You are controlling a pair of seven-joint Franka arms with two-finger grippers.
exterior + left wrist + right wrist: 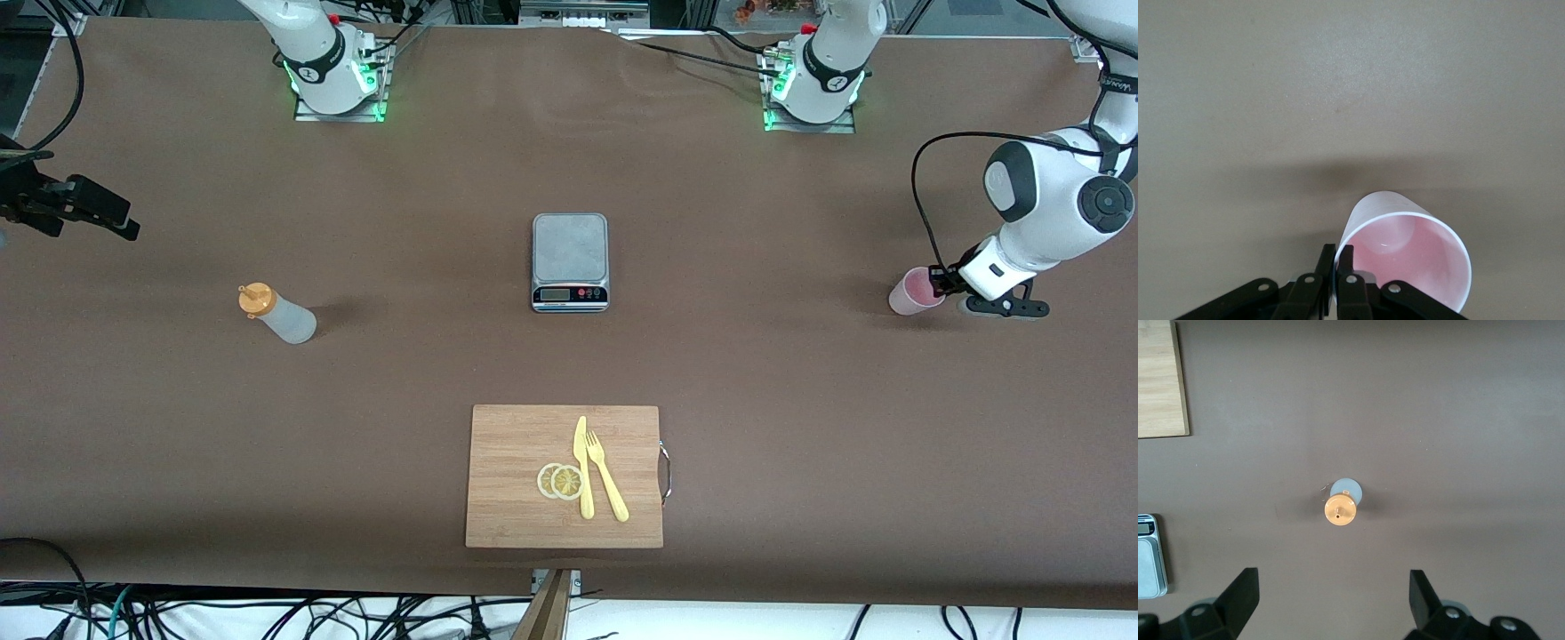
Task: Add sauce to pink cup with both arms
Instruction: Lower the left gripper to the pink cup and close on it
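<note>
The pink cup (914, 292) is at the left arm's end of the table, about level with the scale. My left gripper (939, 283) is shut on its rim, one finger inside and one outside, as the left wrist view shows at the gripper (1337, 257) and cup (1411, 250). The cup looks empty. The sauce bottle (277, 314) with its orange cap stands upright toward the right arm's end. My right gripper (84, 212) is open and empty in the air near that table end. In the right wrist view the gripper (1333, 587) is apart from the bottle (1341, 504).
A grey scale (570, 259) sits mid-table, also in the right wrist view (1148, 557). A wooden cutting board (516, 444) lies nearer the front camera, carrying a yellow knife (582, 467), a fork (607, 487) and lemon slices (560, 481). The board's corner shows in the right wrist view (1158, 380).
</note>
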